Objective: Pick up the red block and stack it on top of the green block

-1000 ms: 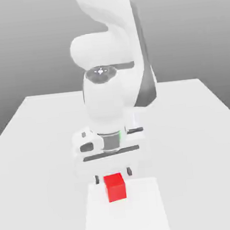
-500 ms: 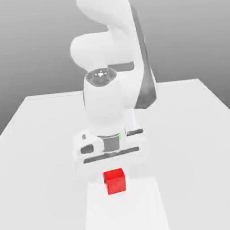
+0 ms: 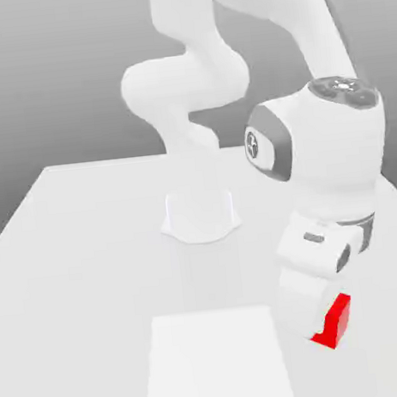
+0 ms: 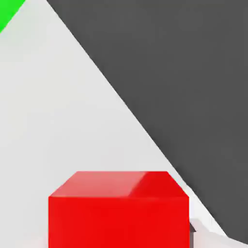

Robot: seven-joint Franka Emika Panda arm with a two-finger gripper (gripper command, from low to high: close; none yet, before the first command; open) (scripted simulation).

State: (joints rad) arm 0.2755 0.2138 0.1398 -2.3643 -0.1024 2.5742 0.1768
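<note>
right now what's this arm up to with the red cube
The white Panda arm is carrying the red block at its gripper, off to the exterior view's right, with the hand tilted and the block off the white table. In the hand view the block sits close in front of the camera, and a bit of the green block shows at the frame's corner. The red block is not yet stacked on the green one.

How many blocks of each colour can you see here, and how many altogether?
Red: 1, the small matte red cube at the white robot arm's claw.
Green: 1, a bright green block, just a corner of it visible in the hand view.
Total: 2 blocks.
</note>
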